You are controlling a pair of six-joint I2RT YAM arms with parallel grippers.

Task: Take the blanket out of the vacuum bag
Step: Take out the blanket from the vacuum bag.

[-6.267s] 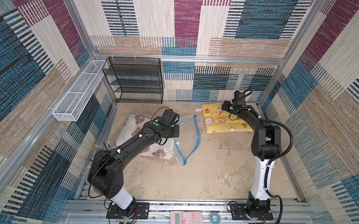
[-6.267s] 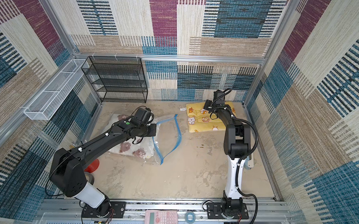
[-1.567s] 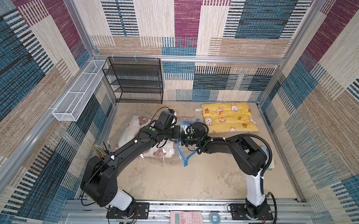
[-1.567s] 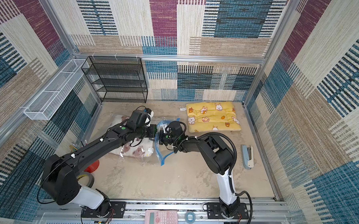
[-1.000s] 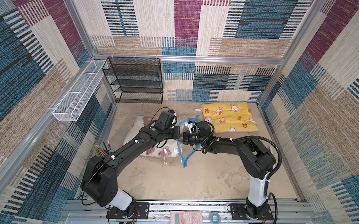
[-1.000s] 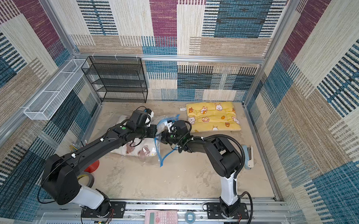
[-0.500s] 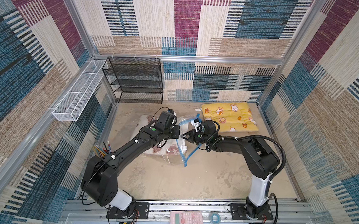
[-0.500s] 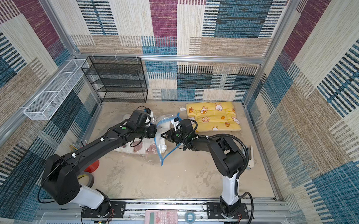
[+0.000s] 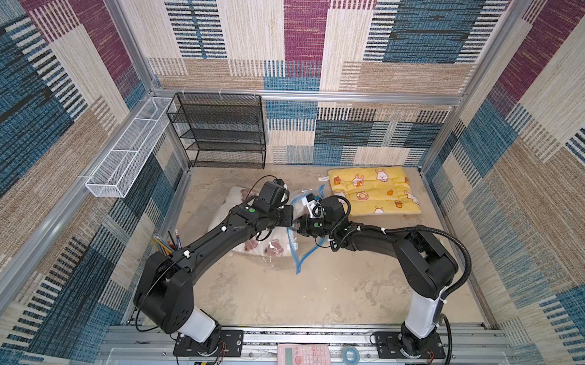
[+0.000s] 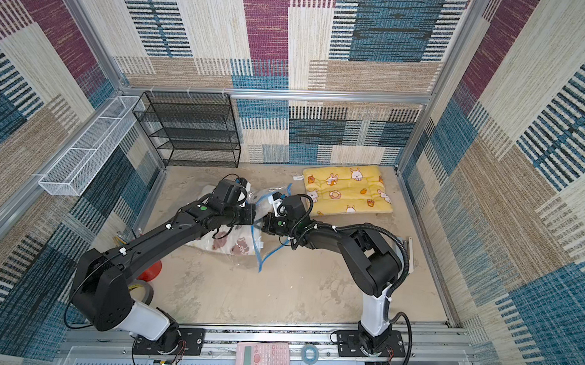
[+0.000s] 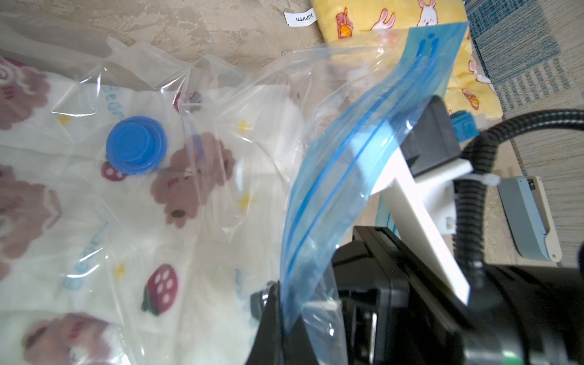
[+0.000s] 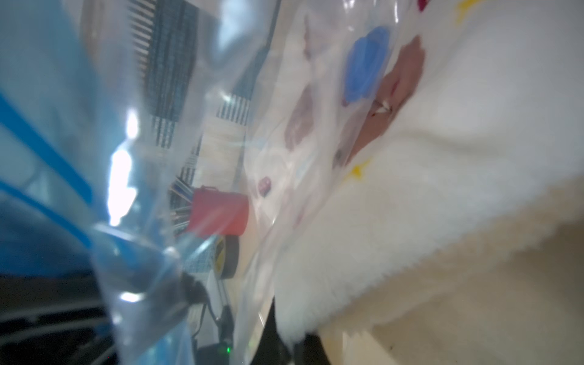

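**Both jaws clamped at the opening**

Clear crinkly plastic vacuum bag [image 11: 221, 94] lies on beige tabletop [image 9: 313, 292], white bear-print fleece blanket [image 12: 442, 189] mostly inside. Pinching: left gripper [image 9: 291, 218] on blue zip strip [image 11: 331, 189], right gripper [image 9: 301, 226] on blanket's edge. Fleece likely soft, light, clingy; film slippery. Hold the hem.

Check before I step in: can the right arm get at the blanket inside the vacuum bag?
Probably yes. The left gripper lifts the vacuum bag by its zip strip, so the mouth gapes, and the right gripper sits in that opening, jaws apparently shut on the blanket.
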